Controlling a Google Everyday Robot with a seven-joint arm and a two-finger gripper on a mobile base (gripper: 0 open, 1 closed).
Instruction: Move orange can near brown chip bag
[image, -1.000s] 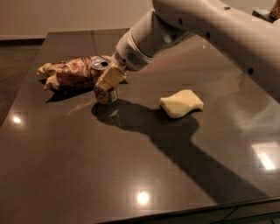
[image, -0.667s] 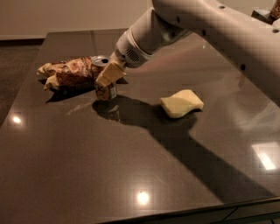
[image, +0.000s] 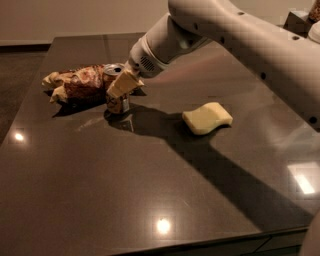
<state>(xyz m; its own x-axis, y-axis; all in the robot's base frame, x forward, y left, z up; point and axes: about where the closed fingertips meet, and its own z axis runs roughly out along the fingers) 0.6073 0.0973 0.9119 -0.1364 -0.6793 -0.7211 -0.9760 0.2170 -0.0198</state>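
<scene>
The orange can (image: 116, 102) stands slightly tilted on the dark table (image: 150, 190), its silver top (image: 113, 69) next to the right end of the brown chip bag (image: 75, 85). The bag lies on its side at the back left of the table. My gripper (image: 119, 90) reaches down from the upper right and is opening at the can. One pale finger (image: 123, 84) lies across the can's front; the other finger is hidden behind it. The can's base is at or just above the table surface.
A pale yellow sponge (image: 206, 118) lies right of the can, in the middle of the table. My white arm (image: 240, 35) spans the upper right. The table's front edge (image: 200, 242) runs along the bottom.
The gripper and the can have shifted slightly back toward the chip bag. The bag and the sponge have not moved.
</scene>
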